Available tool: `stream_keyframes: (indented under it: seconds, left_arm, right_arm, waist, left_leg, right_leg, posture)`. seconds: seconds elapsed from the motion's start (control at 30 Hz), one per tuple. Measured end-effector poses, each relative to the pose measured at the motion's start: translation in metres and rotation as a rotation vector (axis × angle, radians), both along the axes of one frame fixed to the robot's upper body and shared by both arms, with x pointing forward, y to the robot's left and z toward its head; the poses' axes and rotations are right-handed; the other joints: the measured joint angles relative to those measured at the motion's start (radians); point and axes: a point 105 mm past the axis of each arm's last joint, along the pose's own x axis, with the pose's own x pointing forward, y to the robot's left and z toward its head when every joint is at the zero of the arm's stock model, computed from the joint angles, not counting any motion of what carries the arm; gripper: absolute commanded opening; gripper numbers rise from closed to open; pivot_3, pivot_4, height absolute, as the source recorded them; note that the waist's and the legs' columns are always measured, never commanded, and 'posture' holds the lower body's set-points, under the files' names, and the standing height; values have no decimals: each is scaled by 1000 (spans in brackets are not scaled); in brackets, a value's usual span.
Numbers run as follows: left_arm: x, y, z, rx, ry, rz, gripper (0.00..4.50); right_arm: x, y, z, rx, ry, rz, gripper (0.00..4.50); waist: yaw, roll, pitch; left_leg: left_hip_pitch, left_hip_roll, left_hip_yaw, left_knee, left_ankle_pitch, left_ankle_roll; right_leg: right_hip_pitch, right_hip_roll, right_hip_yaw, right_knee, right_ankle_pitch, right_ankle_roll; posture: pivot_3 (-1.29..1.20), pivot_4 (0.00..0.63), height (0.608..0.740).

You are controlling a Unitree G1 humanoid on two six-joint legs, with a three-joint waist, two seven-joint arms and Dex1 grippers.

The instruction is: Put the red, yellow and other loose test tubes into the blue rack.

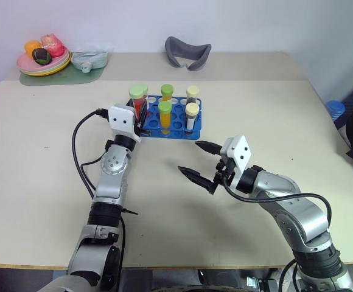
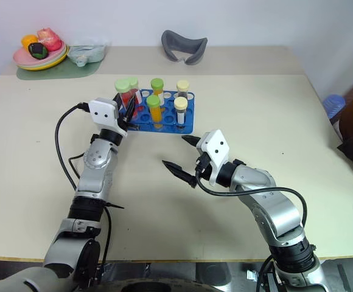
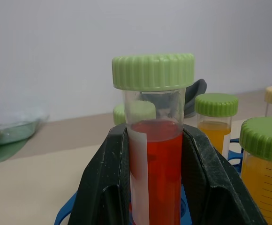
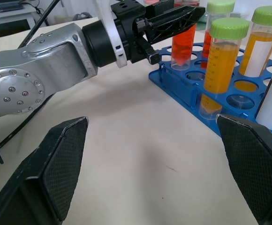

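One blue rack (image 1: 175,125) is standing on the desk (image 1: 42,158), carrying five capped tubes: three green-capped (image 1: 138,91) and two cream-capped (image 1: 192,91). Two of them are showing orange liquid (image 1: 164,117) and one red (image 3: 154,164). One stack of plates (image 1: 42,64) is sitting near the far left corner, and one grey curved object (image 1: 187,51) at the far edge.

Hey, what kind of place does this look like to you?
Probably a robot test bench staged as a lab: a plain beige table against a white wall, a blue plastic tube rack of capped tubes, and a plate of toy food.
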Motion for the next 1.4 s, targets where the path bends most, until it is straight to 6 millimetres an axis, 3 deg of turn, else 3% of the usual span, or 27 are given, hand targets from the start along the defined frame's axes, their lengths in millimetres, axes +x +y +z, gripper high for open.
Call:
stream_keyframes:
  seconds: [1.4]
  left_arm:
    - [-3,-5,0,-1,7,-15,1121]
  right_arm:
    - [0,0,0,2,1,1,4500]
  waist:
    - [1,0,0]
  left_leg:
    - [0,0,0,0,0,0]
  right_leg:
    - [0,0,0,-1,0,0]
  posture:
    - [0,150,740]
